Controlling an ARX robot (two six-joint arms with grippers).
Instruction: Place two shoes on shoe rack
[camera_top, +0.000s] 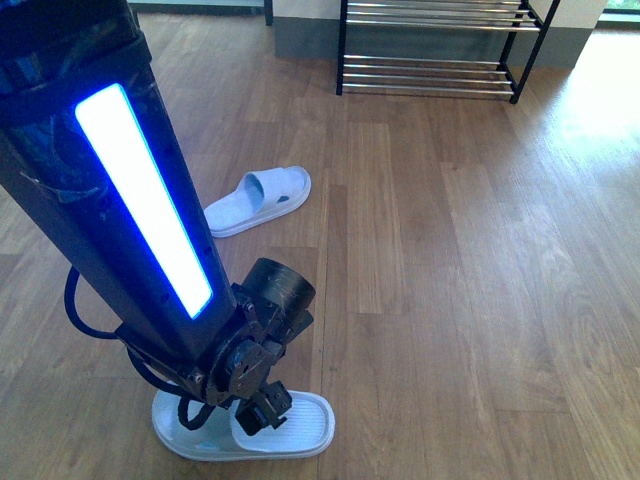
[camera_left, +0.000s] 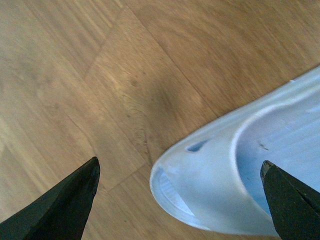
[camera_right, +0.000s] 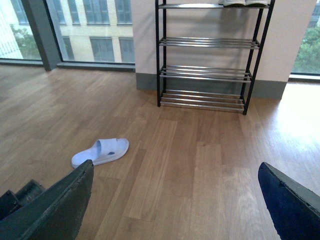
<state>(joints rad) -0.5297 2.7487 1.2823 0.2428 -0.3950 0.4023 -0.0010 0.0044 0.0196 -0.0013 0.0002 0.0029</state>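
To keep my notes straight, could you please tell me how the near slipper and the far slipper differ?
The near slipper lies crosswise close to the robot, with the open left gripper over one end; the far slipper lies alone, nearer the shoe rack. The near slipper is partly hidden by the left arm; the far slipper shows whole, set diagonally. Both are pale slides, sole-down on the wood floor.

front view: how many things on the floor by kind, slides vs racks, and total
slides: 2 (far slide; near slide, below the left claw)
shoe rack: 1
total: 3
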